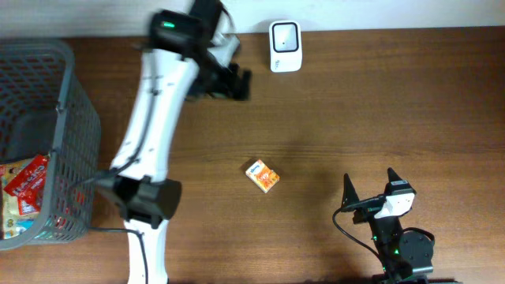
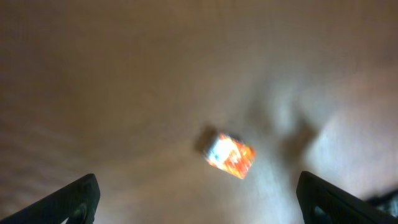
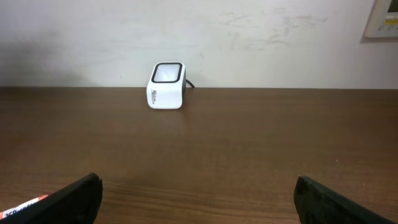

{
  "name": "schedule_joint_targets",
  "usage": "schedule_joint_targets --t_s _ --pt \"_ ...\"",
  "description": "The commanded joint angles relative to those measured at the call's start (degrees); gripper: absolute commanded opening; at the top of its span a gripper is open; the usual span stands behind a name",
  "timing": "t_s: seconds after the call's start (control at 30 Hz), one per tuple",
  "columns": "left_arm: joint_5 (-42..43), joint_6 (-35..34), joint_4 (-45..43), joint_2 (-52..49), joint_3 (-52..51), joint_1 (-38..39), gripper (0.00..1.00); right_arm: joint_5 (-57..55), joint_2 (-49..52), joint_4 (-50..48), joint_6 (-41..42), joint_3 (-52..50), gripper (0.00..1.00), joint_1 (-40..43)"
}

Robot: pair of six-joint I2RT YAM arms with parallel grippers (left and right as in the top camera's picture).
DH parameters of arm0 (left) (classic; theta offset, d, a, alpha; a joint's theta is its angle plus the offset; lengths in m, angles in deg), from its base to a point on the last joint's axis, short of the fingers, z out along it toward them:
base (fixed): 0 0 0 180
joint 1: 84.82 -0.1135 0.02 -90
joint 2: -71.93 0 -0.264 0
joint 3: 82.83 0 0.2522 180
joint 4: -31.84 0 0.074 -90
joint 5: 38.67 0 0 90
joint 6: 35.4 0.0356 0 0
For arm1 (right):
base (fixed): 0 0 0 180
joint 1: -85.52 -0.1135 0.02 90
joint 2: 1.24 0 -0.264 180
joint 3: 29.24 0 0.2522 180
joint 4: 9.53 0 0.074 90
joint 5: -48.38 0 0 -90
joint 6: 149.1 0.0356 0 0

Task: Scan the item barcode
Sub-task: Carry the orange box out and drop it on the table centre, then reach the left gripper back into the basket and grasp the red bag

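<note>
A small orange and white box (image 1: 261,175), the item, lies on the brown table near its middle, apart from both grippers. The left wrist view is blurred and shows the box (image 2: 230,155) below and ahead of the jaws. My left gripper (image 1: 239,83) hangs near the table's far edge, open wide with nothing in it (image 2: 199,202). The white barcode scanner (image 1: 285,46) stands at the far edge, just right of that gripper. My right gripper (image 1: 369,183) rests open at the front right, facing the scanner (image 3: 166,85), jaws (image 3: 199,199) wide apart and empty.
A grey mesh basket (image 1: 67,150) stands at the left edge with several snack packets (image 1: 24,185) inside. The left arm (image 1: 154,118) stretches from the front of the table to the back beside the basket. A pale wall (image 3: 249,37) rises behind the scanner.
</note>
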Motion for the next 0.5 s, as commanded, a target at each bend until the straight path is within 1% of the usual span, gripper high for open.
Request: schedule_joint_targets --t_s 0.0,0.03,0.13,0.2,0.23,0.3,0.4,0.43,0.47 --pt "-3.04 -0.35 0.7 4.26 13.42 -8.41 0.99 -0.5 -0.33 0.15 0.22 -0.46 0.98 -0.26" --pt "-3.34 -1.66 0.7 6.97 15.32 -13.09 0.99 -0.5 -0.33 0.13 0.22 -0.46 0.98 -0.26" --pt "-3.91 -2.82 0.7 13.94 15.47 -28.55 0.99 -0.48 -0.33 0.13 0.22 -0.46 0.99 -0.26" --pt "-7.28 -7.34 0.7 15.82 15.47 -40.28 0.99 -0.48 -0.33 0.13 0.24 -0.46 0.98 -0.26" --pt "-7.39 -9.01 0.68 15.56 14.62 -46.73 0.99 -0.48 -0.33 0.13 0.22 -0.46 0.98 -0.26" --pt "-7.98 -9.38 0.68 15.34 10.54 -52.57 0.99 -0.48 -0.33 0.13 0.22 -0.46 0.98 -0.26" --pt "-8.15 -9.38 -0.39 14.86 -0.81 -58.42 0.99 -0.5 -0.33 0.13 0.22 -0.46 0.99 -0.26" --pt "-8.15 -9.35 -2.38 14.43 -6.16 -59.69 0.99 -0.48 -0.33 0.13 0.22 -0.46 0.98 -0.26" --pt "-8.11 -9.35 -5.7 14.38 -13.29 -60.61 0.95 -0.48 -0.33 0.13 0.22 -0.46 0.98 -0.26"
